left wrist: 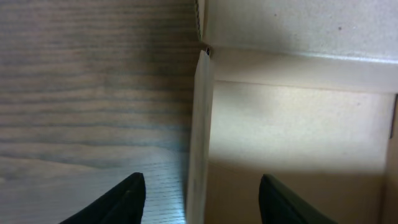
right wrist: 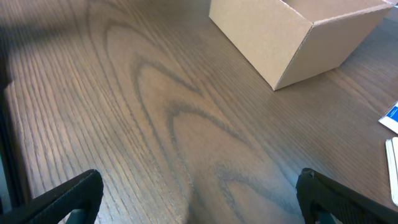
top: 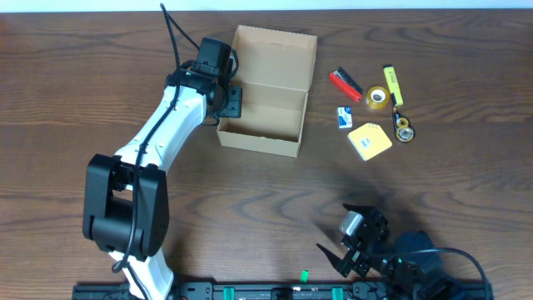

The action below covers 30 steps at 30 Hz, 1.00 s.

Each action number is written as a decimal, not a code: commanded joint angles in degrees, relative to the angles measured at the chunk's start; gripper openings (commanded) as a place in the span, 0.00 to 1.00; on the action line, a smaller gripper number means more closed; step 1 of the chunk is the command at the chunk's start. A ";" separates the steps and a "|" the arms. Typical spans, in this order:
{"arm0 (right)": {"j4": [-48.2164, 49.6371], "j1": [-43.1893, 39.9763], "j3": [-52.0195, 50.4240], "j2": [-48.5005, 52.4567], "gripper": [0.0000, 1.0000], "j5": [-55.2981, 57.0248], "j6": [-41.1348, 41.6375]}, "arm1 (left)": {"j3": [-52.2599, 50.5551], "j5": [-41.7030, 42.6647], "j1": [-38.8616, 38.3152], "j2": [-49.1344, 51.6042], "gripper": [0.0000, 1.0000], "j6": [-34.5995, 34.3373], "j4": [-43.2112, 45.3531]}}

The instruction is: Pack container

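The container, a tan cardboard box with its flap lid standing up at the back, sits at the table's far middle and looks empty. My left gripper is open at the box's left wall. In the left wrist view its fingers straddle that wall, one outside over the table and one inside the box, with nothing gripped. My right gripper is open and empty low over the table near the front edge. In the right wrist view its fingers are spread wide, with the box ahead.
Small stationery lies right of the box: a red item, a yellow tape roll, a yellow highlighter, a blue-and-white eraser, a yellow sticky-note pad and a small round-ended item.
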 commanded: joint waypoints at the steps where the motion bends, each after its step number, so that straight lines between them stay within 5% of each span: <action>1: -0.28 0.42 -0.52 -0.37 0.99 -0.07 0.72 | -0.31 2.67 0.33 0.42 0.55 -3.45 -0.35; 30: -0.28 0.42 -0.52 -0.37 0.99 -0.07 0.70 | -0.31 6.71 0.26 0.42 0.47 -13.68 -6.43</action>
